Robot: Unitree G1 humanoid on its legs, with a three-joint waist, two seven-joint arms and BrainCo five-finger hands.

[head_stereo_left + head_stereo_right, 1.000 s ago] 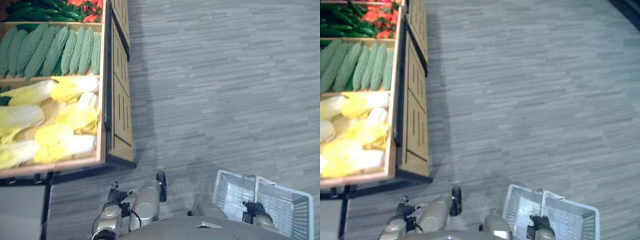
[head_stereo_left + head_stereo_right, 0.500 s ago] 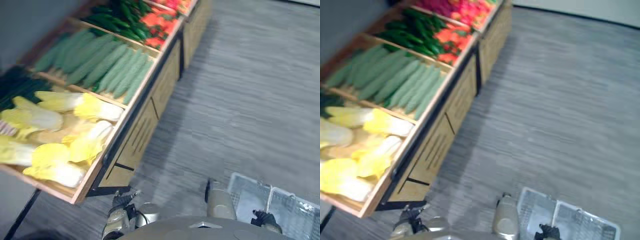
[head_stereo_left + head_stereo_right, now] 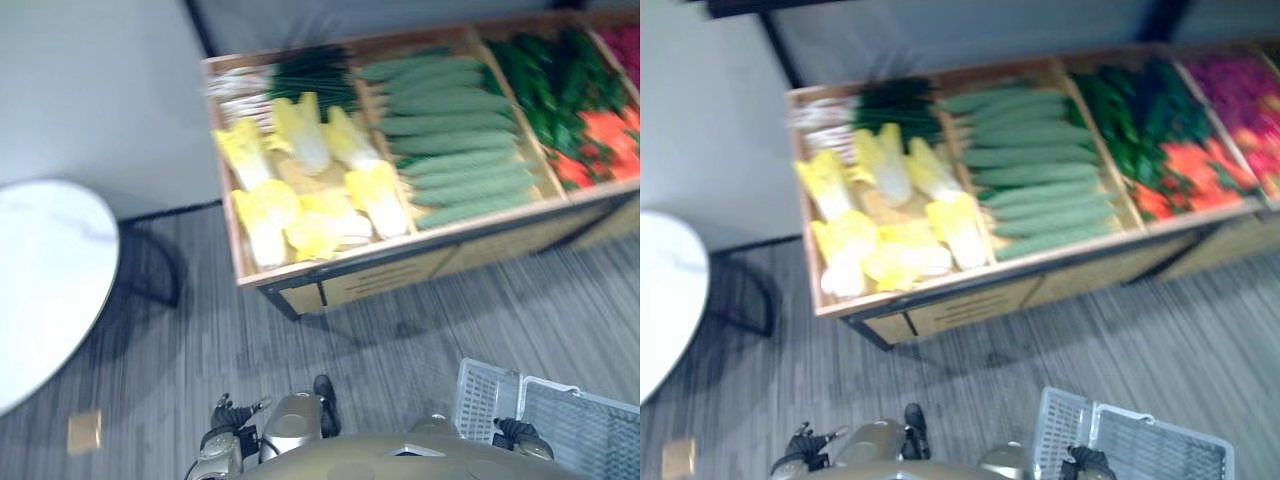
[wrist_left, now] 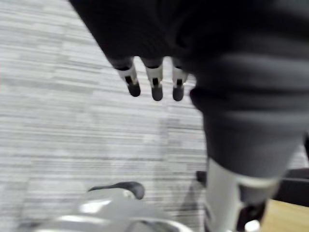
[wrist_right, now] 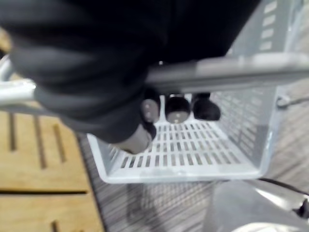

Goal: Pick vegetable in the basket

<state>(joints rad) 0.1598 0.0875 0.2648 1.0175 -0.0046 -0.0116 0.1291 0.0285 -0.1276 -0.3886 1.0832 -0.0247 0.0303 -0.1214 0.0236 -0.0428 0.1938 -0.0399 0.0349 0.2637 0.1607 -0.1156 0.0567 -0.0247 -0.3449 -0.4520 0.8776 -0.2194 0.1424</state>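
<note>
A wooden stand [image 3: 350,268] holds pale yellow cabbages [image 3: 300,190], long green gourds [image 3: 450,130], dark green peppers [image 3: 550,90] and red peppers [image 3: 600,150]. The white slotted basket [image 3: 570,425] hangs low at my right side with nothing in it. My right hand [image 5: 177,108] is curled round its grey handle [image 5: 227,72] and also appears at the basket's rim [image 3: 515,430]. My left hand [image 3: 228,412] hangs by my side above the floor, well short of the stand. Its fingers [image 4: 154,87] are straight and hold nothing.
A round white table [image 3: 40,280] on dark legs stands to the left of the stand. Dark leafy greens with white stalks [image 3: 290,80] lie at the stand's back. A small tan square [image 3: 84,432] lies on the grey striped floor near the white table.
The whole picture has swung: the stand has gone from the left side to across the top, and the white table has come into view. The right hand still holds the basket.
</note>
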